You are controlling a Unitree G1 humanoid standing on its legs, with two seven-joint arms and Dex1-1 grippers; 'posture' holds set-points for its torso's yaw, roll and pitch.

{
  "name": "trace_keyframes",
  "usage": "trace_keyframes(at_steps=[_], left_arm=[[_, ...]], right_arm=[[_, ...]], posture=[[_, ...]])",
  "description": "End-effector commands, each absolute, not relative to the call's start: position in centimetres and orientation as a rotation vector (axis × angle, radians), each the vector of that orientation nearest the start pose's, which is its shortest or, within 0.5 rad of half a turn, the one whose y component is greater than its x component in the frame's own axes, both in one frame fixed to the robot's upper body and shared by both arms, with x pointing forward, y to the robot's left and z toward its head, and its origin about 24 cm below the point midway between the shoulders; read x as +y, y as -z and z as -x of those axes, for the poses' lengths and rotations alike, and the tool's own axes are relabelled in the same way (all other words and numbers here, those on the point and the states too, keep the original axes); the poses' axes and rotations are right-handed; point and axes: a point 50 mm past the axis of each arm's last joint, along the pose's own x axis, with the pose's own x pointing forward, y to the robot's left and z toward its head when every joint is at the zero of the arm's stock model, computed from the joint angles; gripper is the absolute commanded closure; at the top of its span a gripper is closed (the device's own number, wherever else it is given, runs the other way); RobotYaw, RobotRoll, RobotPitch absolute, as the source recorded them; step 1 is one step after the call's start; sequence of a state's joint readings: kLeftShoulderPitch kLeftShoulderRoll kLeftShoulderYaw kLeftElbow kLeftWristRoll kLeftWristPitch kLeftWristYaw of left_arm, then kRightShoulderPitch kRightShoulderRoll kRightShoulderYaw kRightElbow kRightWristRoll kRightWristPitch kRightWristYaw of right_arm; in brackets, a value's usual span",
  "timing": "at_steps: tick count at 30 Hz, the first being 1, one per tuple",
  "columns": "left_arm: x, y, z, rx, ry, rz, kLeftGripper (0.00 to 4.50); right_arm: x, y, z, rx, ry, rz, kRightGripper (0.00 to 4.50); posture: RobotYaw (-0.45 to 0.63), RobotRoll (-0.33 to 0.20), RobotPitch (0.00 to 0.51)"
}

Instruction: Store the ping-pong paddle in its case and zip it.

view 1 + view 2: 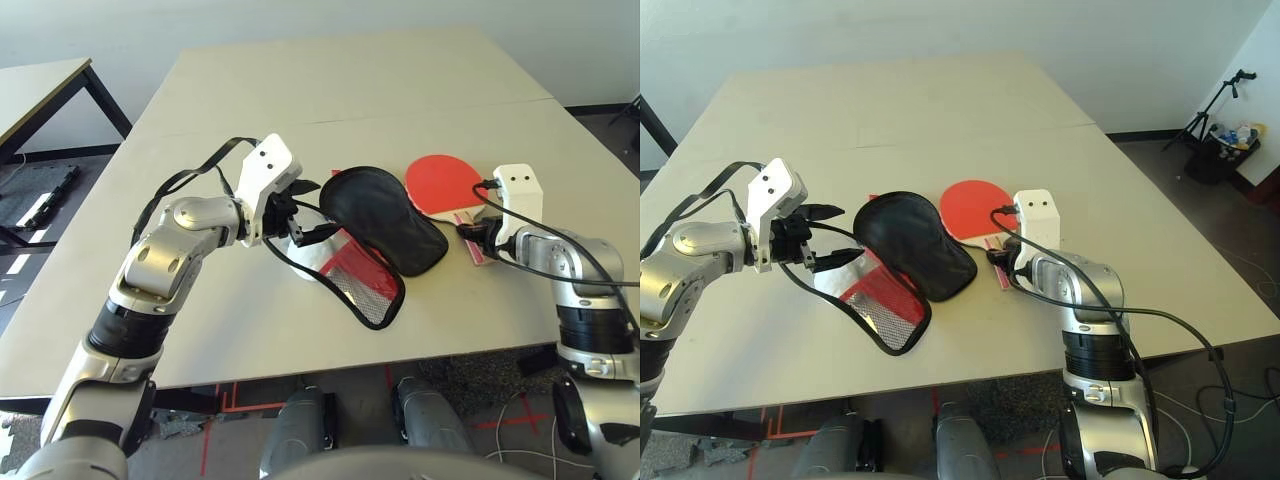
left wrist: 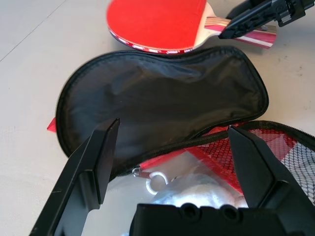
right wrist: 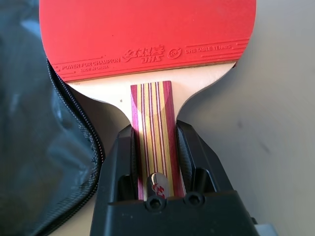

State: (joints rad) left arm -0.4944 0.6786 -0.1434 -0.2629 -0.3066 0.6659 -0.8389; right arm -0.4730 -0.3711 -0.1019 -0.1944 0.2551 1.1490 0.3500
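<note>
**Op:** I'm gripping with the right gripper (image 3: 156,147) now, its two fingers closing against either side of the pale striped handle of the ping-pong paddle (image 1: 443,183). The red face is pointing away from the hand, and the bat is lying flat on the table (image 1: 330,90) as far as I'm able to judge

**Obs:** And the other arm?

**Op:** The left gripper (image 2: 172,162) is standing wide, holding nothing. It's hovering over the open mouth of the case (image 1: 385,215), one finger to each side of the zip edge, and whether it's touching the fabric I can't say

**Obs:** How's the case lying?

**Op:** It's sitting just beside the paddle, towards my left, unzipped. The black face is flopping upward over the middle, and the red mesh face is spreading out flat nearer to me. I'm also seeing something white and lumpy (image 2: 197,194) and a small ring (image 2: 156,179) inside the opening

**Obs:** So where are we in the job?

**Op:** Early, I'm reckoning. The grasp on the handle is looking done; sliding the paddle into the case is not begun, and the zipping is all remaining. That white thing may be getting in the way
</note>
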Motion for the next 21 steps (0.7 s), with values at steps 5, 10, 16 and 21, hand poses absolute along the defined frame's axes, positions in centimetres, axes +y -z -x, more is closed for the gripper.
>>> trace_keyframes(at_steps=[5, 10, 16, 21], left_arm=[[15.9, -16.9, -28.7, 0.205, 0.973, -0.462, 0.0], [16.0, -17.0, -28.7, 0.204, 0.966, -0.464, 0.0], [16.0, -16.9, -28.7, 0.203, 0.963, -0.467, 0.0], [15.9, -16.9, -28.7, 0.202, 0.964, -0.468, 0.0]], right_arm=[[-15.4, -14.6, -30.2, 0.374, -0.434, 0.054, 3.34], [-16.0, -14.5, -30.7, 0.358, -0.384, 0.072, 3.34], [-18.2, -15.1, -32.2, 0.339, -0.299, 0.107, 3.34], [-18.9, -15.4, -32.8, 0.335, -0.305, 0.14, 3.34]], posture=[[-0.02, 0.0, 0.037], [-0.02, 0.0, 0.034], [-0.01, 0.0, 0.033], [-0.01, 0.0, 0.032]])
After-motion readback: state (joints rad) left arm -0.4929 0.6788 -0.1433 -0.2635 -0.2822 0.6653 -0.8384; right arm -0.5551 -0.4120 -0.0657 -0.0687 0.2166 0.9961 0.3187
